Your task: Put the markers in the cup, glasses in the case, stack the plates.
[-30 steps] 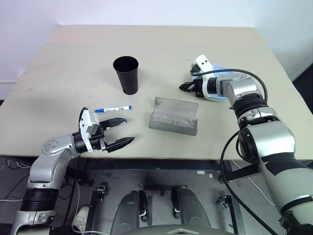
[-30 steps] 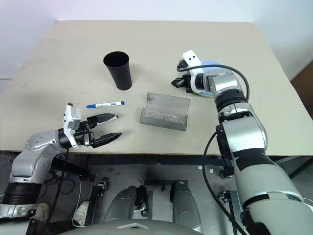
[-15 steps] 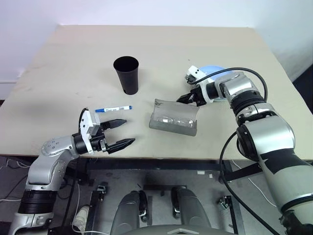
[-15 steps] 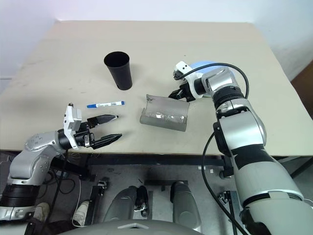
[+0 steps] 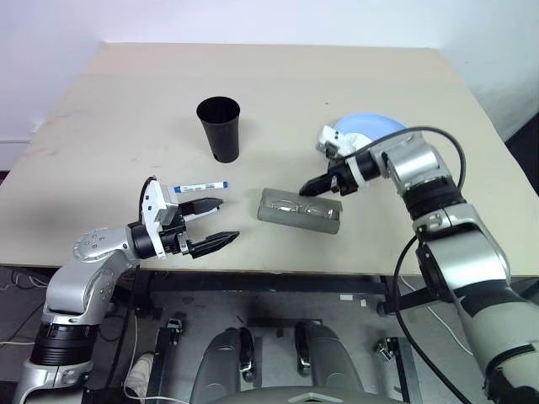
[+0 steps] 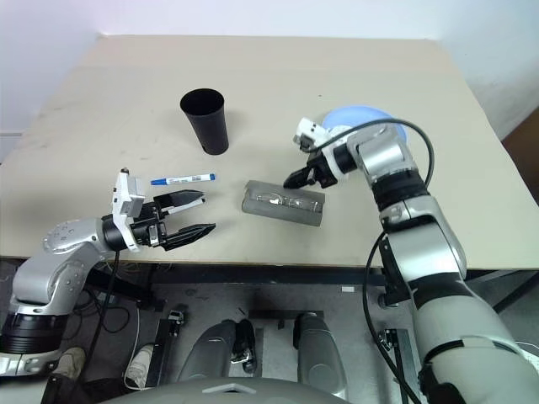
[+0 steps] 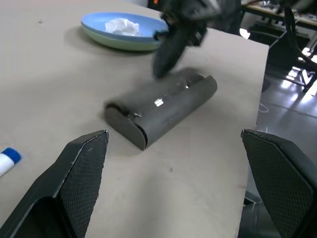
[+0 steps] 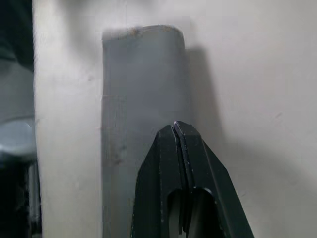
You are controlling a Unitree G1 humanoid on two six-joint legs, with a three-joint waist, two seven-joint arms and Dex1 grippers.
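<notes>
The table [image 5: 101,109] now carries a nearly closed case [image 5: 300,210]: its lid, upright a second ago, is being pushed down by the right gripper [image 5: 306,189], whose clenched fingers rest on the lid's far edge. The glasses step looks nearly done, and the glasses themselves are visible inside. Just behind that hand sit the plates [image 5: 370,126], blue over green, holding a white paper wad [image 7: 120,26]. The left gripper [image 5: 215,224] hovers spread wide and empty, one marker [image 5: 195,187] just beyond its fingertips, the cup [image 5: 220,129] further ahead. The second marker cannot be made out.
</notes>
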